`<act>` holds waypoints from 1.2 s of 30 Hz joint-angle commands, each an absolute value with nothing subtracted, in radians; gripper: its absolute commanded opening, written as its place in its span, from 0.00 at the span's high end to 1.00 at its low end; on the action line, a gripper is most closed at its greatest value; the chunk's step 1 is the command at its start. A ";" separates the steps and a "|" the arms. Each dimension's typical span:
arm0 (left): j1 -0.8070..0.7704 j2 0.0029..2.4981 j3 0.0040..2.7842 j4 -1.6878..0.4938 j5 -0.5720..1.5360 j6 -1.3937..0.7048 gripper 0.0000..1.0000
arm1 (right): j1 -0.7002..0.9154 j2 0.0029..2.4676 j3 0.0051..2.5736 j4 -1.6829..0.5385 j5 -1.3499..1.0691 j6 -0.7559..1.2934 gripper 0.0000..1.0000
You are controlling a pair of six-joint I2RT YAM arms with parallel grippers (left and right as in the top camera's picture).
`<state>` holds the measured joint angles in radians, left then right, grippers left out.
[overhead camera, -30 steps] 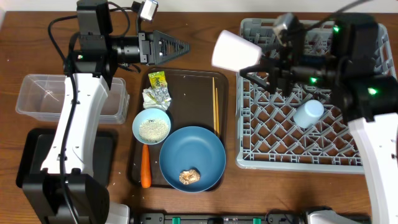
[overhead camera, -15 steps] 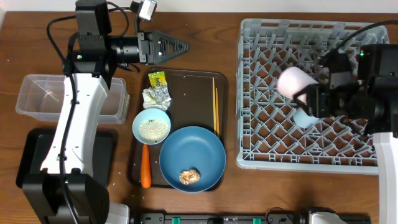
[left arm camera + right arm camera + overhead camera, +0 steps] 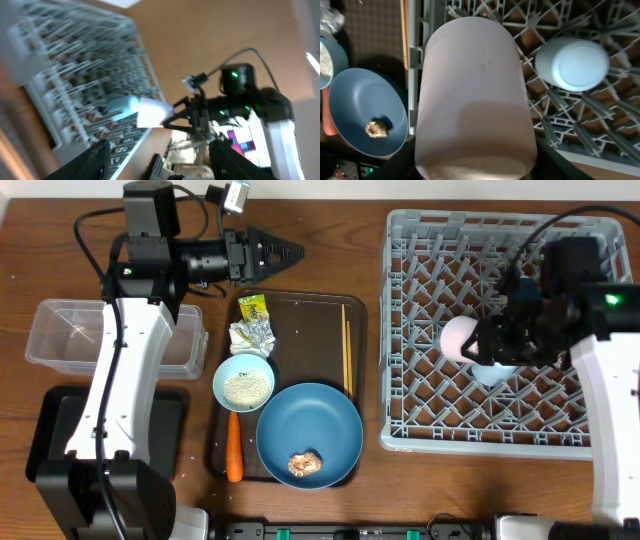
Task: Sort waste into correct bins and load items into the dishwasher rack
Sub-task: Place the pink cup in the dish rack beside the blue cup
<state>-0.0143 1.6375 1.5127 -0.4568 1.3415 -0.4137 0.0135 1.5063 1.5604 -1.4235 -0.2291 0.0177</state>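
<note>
My right gripper (image 3: 488, 340) is shut on the pale pink cup (image 3: 458, 340), held low over the middle of the grey dishwasher rack (image 3: 420, 420). The cup (image 3: 475, 95) fills the right wrist view. A light blue cup (image 3: 572, 62) stands upside down in the rack just beside it. My left gripper (image 3: 275, 252) hangs open and empty behind the brown tray. On that tray lie the blue plate (image 3: 310, 430) with a brown lump (image 3: 306, 464), the bowl of rice (image 3: 244, 381), the wrapper (image 3: 251, 335), the green-yellow packet (image 3: 253, 307) and the chopsticks (image 3: 348, 360). The carrot (image 3: 234, 448) lies at the tray's left edge.
A clear plastic tub (image 3: 60, 335) stands at the far left, with the black tray (image 3: 50, 430) in front of it under the left arm. The brown serving tray (image 3: 300, 315) sits between the left arm and the rack.
My right gripper has carried the pink cup from above the rack's back left corner down to the middle of the rack, beside the light blue cup. The left arm has hardly moved.
</note>
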 commanded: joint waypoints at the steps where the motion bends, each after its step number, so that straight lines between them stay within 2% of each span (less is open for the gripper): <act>1: -0.013 1.618 1.523 -0.547 1.099 -0.387 0.36 | 0.027 1.537 1.565 -1.428 -0.218 0.060 0.50; 8: -0.038 1.619 1.523 -0.765 0.794 -0.299 0.36 | 0.028 1.558 1.565 -1.426 -0.187 0.083 0.51; 17: -0.110 1.619 1.523 -0.815 0.591 -0.281 0.37 | 0.078 1.581 1.563 -1.428 -0.094 0.123 0.50; 28: -0.121 1.618 1.523 -0.834 0.556 -0.281 0.36 | 0.063 1.579 1.575 -1.434 -0.075 0.154 0.53; 36: -0.121 1.618 1.523 -0.843 0.556 -0.281 0.36 | -0.143 1.562 1.575 -1.499 -0.004 0.125 0.51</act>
